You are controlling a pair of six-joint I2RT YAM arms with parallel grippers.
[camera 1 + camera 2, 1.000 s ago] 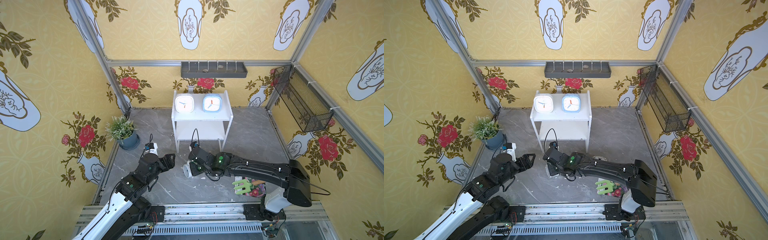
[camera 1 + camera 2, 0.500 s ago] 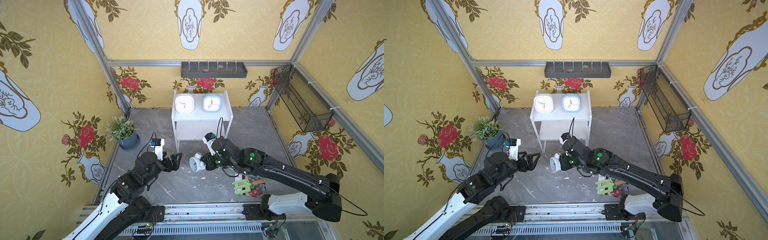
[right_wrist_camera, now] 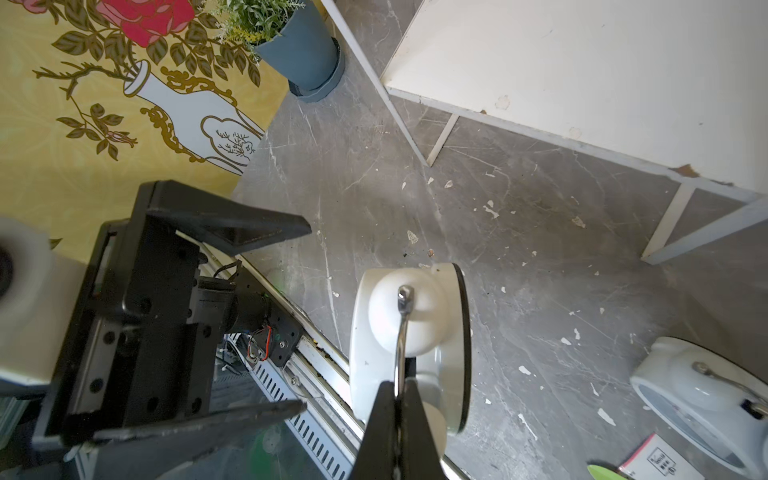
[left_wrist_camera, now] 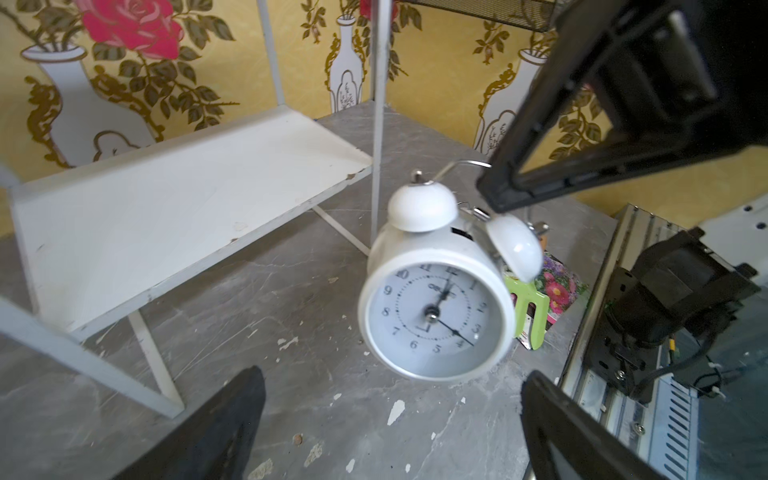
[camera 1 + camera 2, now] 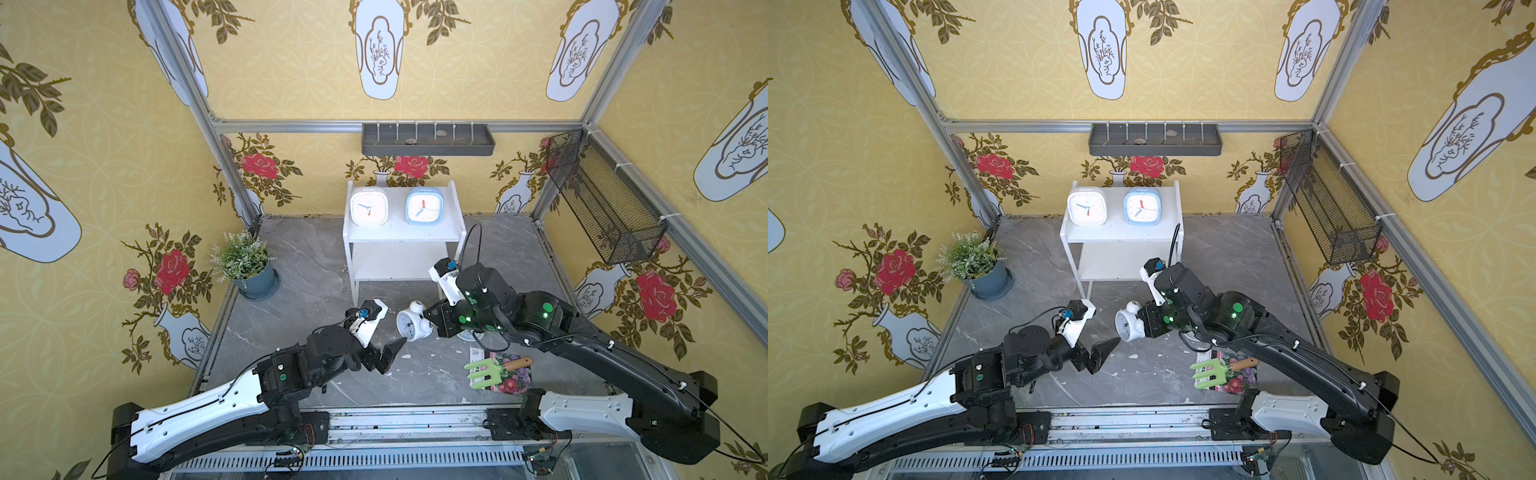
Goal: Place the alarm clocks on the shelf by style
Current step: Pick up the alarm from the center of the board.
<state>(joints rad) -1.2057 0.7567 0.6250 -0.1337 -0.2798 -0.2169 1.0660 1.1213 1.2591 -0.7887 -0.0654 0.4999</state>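
Note:
A round white twin-bell alarm clock [image 5: 411, 326] [image 5: 1127, 326] hangs above the floor in front of the shelf [image 5: 399, 232]. My right gripper [image 3: 398, 388] [image 5: 436, 322] is shut on its thin wire handle. Its pale face [image 4: 436, 316] points at my left gripper [image 4: 392, 390] [image 5: 386, 357], which stands open just short of it, holding nothing. On the shelf's top board stand a white rounded-square clock [image 5: 369, 206] and a light blue one [image 5: 424, 206]. The lower board [image 4: 178, 199] is bare. Another twin-bell clock [image 3: 706, 411] lies on the floor under my right arm.
A potted plant [image 5: 245, 266] stands at the left wall. A green garden fork [image 5: 484, 372] lies on a flowered seed packet [image 5: 509, 376] near the front rail. A grey wall tray [image 5: 428, 139] and a black mesh basket [image 5: 602, 203] hang on the walls.
My right gripper has lifted the twin-bell clock off the floor and carried it slightly right. My left gripper has opened wider and moved toward the clock.

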